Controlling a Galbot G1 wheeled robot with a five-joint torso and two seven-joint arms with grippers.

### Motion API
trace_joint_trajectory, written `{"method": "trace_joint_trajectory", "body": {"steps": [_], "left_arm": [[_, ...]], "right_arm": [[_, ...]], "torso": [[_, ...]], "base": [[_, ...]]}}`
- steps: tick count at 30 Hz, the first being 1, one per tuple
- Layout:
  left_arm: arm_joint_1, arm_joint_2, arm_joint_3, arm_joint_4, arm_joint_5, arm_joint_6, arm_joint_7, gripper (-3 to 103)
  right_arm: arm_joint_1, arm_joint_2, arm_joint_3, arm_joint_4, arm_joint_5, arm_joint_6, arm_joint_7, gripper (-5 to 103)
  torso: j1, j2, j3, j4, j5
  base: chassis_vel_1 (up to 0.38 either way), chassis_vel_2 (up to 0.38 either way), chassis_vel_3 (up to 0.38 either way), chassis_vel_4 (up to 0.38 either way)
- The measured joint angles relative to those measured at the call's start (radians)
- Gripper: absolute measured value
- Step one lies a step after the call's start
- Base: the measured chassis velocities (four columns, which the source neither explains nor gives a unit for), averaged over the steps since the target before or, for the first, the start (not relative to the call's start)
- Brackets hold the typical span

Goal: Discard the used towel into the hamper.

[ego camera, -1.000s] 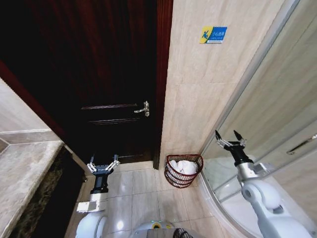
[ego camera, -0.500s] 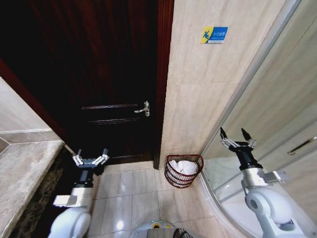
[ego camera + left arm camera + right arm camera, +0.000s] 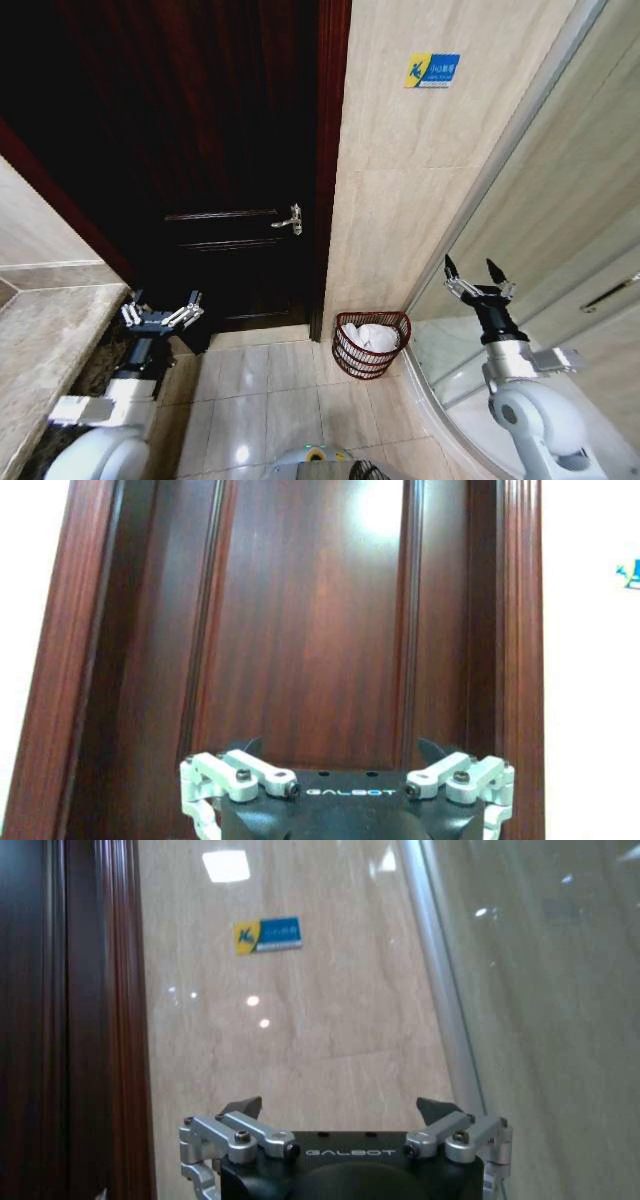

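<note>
The hamper (image 3: pixel 370 343), a small round reddish-brown wire basket, stands on the tiled floor against the beige wall, beside the door frame. A white towel (image 3: pixel 368 336) lies crumpled inside it. My left gripper (image 3: pixel 161 310) is open, raised at the left in front of the dark door, well left of the hamper. In the left wrist view its fingertips (image 3: pixel 242 748) spread wide before the door panel. My right gripper (image 3: pixel 477 277) is open too, held up to the right of the hamper by the shower glass. Its fingers (image 3: pixel 438 1108) hold nothing.
A dark wooden door (image 3: pixel 220 150) with a metal handle (image 3: pixel 289 220) fills the back left. A stone counter (image 3: pixel 50 350) runs along the left. Curved shower glass (image 3: pixel 540 230) closes the right. A blue-and-yellow sign (image 3: pixel 431 69) hangs on the tiled wall. Floor tiles (image 3: pixel 270 400) lie in front.
The left arm has swung outward to the left and risen, its gripper staying open. The right gripper shifted slightly right and up. The hamper and towel have not moved.
</note>
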Motion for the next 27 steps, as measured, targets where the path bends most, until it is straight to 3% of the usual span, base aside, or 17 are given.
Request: {"method": "trace_joint_trajectory", "body": {"steps": [11,21,24,27], "left_arm": [[0.032,-0.074,0.053,-0.014,0.035,-0.015,-0.012,100],[0.032,-0.075,0.055,-0.014,0.038,-0.014,-0.013,100],[0.032,-0.074,0.055,-0.014,0.038,-0.014,-0.013,100],[0.032,-0.073,0.055,-0.014,0.038,-0.014,-0.013,100]], "right_arm": [[-0.001,0.046,0.001,0.034,-0.003,-0.005,0.013,100],[-0.013,0.061,0.003,0.053,-0.011,-0.009,0.025,100],[-0.026,0.082,0.004,0.060,-0.028,-0.001,0.026,100],[-0.032,0.107,-0.005,0.051,-0.067,0.053,0.018,100]], "torso": [[0.000,0.000,0.000,-0.0001,0.0000],[0.000,0.000,0.000,-0.0001,-0.0001],[0.000,0.000,0.000,-0.0002,0.0000],[0.000,0.000,0.000,-0.0001,0.0000]], "base": [[0.000,0.000,0.000,0.000],[0.000,0.000,0.000,0.000],[0.000,0.000,0.000,0.000],[0.000,0.000,0.000,0.000]]}}
